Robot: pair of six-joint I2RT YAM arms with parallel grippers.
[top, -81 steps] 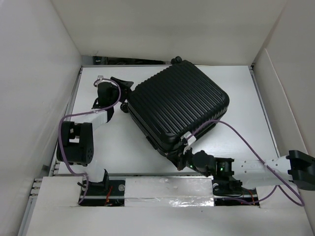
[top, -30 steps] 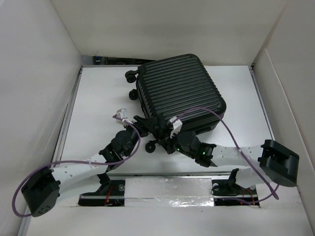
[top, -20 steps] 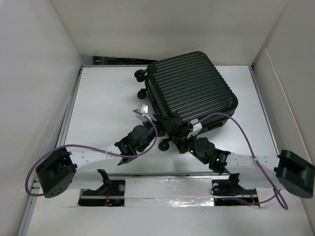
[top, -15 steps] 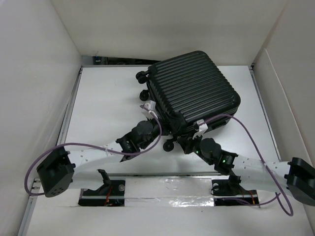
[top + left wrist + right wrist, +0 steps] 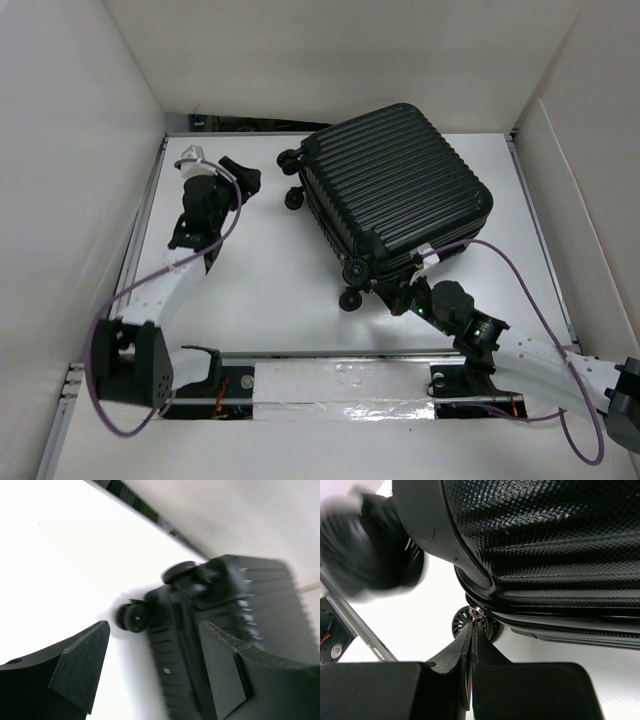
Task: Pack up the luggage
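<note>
The luggage (image 5: pixel 395 185) is a big black ribbed hard-shell suitcase, closed and lying flat right of the table's middle, its wheels (image 5: pixel 294 198) facing left. My left gripper (image 5: pixel 243 176) hovers open and empty left of the far wheels. Its wrist view shows a blurred wheel (image 5: pixel 132 617) and the luggage (image 5: pixel 235 605) beyond the spread fingers (image 5: pixel 80 665). My right gripper (image 5: pixel 392 296) is at the suitcase's near corner. In the right wrist view its jaws (image 5: pixel 473 619) are shut on a small metal zipper pull (image 5: pixel 476 611) under the shell (image 5: pixel 545 540), with a wheel (image 5: pixel 492 626) behind.
White walls enclose the table on the left (image 5: pixel 70 150), back and right (image 5: pixel 590 180). A metal rail (image 5: pixel 340 385) runs along the near edge by the arm bases. Purple cables (image 5: pixel 500 255) loop off both arms, the right one over the suitcase's near corner.
My left arm has swung from the suitcase's near corner to the far left, its jaws widening. The suitcase has turned and slid slightly right. My right gripper stayed shut at the near corner.
</note>
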